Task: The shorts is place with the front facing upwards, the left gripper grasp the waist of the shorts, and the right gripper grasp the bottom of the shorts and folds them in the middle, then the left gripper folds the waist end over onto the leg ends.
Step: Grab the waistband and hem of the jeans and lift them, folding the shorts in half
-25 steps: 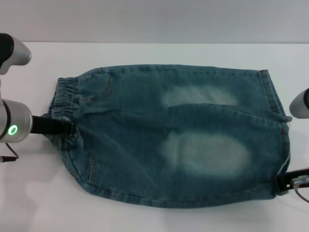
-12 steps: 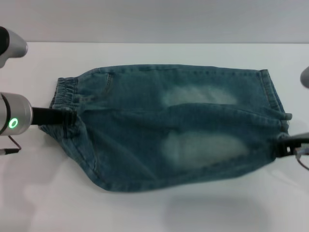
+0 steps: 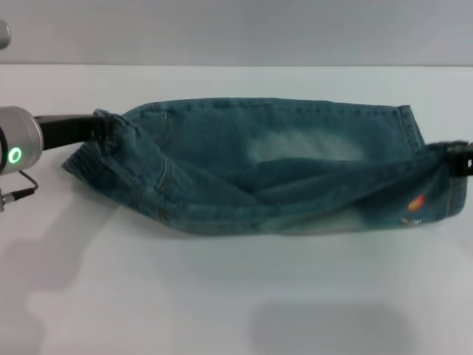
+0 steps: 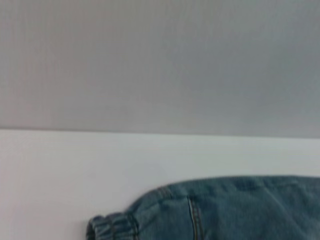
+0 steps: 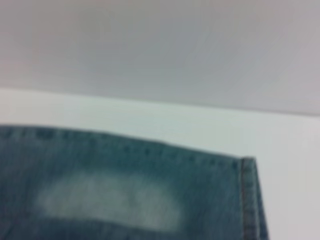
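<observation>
Left gripper [image 3: 103,127] is pinched onto the waist of the shorts [image 3: 96,151], and the right gripper [image 3: 454,157] is clamped on the bottom of the shorts [image 3: 436,177] at the opposite end. Between them the shorts [image 3: 273,170] sag like a hammock: the near half is lifted off the white table [image 3: 236,296] and hangs over the far half, which lies flat. A colourful patch [image 3: 417,201] shows on the lifted leg, close to the right gripper.

My take: denim's soft and floppy, but it's got some weight, so it droops in the middle and folds wherever it likes. Grabbing the thick elastic band and the stitched hem makes sense, since those bits are bulkier and shouldn't slip. Lengthwise fold looks about halfway done; the near edge isn't yet laid on the far edge.
</observation>
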You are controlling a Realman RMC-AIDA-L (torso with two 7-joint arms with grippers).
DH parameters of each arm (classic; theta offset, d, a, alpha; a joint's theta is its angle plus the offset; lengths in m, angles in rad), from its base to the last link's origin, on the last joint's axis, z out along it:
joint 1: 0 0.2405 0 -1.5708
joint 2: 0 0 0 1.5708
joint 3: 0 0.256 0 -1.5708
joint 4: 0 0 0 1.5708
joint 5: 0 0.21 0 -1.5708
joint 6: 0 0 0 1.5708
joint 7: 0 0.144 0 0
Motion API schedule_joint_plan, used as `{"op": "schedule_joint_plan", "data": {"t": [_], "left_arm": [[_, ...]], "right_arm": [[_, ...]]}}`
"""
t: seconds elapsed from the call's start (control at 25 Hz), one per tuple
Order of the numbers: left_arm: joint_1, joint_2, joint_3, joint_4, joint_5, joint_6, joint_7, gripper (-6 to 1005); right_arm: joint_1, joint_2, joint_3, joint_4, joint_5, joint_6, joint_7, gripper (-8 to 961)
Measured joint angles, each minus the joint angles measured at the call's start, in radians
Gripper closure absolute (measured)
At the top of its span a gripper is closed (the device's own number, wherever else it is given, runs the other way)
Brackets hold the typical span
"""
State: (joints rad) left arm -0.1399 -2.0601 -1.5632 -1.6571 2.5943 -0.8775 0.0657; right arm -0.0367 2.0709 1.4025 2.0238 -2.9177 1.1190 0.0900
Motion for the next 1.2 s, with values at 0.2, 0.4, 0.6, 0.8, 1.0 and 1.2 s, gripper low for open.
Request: {"op": "schedule_joint_plan", "data": {"t": [0.2,0.4,0.6,0.8,1.0,1.2], "left_arm": [[-0.004,0.0,0.0,0.012,-0.004,0.044,0.001,908],[-0.009,-0.001,0.0,0.012,-0.005,0.063,0.001,908],[-0.01,-0.001,0.004,0.013,-0.006,0.095,0.001,907],[-0.011,-0.001,0.016,0.028,-0.007,0.151,0.001,907],[-0.018,-0.001,0.03,0.058,-0.007,0.204,0.001,907],[-0.032,-0.001,0.047,0.097,-0.007,0.255,-0.002,907]], "right_arm": [[-0.016,0.0,0.032,0.004,0.0,-0.056,-0.004,950],[-0.023,0.0,0.06,0.004,0.0,-0.082,-0.02,950],[-0.025,0.001,0.108,0.003,0.0,-0.108,-0.038,949],[-0.036,0.001,0.126,-0.002,0.0,-0.194,-0.059,948],[-0.063,0.003,0.127,-0.035,0.0,-0.34,-0.066,948],[-0.062,0.003,0.128,-0.115,0.002,-0.467,-0.066,947]]}}
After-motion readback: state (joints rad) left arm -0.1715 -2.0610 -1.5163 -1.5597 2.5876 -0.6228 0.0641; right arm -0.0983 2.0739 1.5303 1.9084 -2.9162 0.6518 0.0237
